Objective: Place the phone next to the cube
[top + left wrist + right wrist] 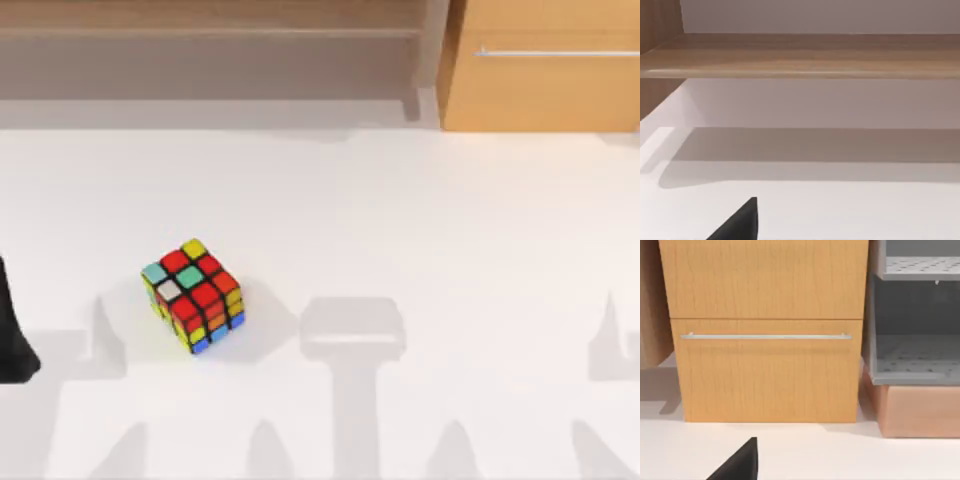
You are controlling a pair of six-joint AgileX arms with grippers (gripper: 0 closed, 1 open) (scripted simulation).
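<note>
On the white table [420,220], left of centre: the cube [193,295], standing alone, red stickers mostly upward. At the table's left edge, a dark piece of the left arm [12,335]. Beyond the far edge, a wooden shelf [210,30] and a drawer cabinet [545,70] at far right. Jaw state of either gripper: cannot tell.

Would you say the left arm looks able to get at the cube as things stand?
Probably yes. The cube sits in the open on the left part of the white table, with nothing around it, and the left arm is at the table's left edge, on the cube's side.
</note>
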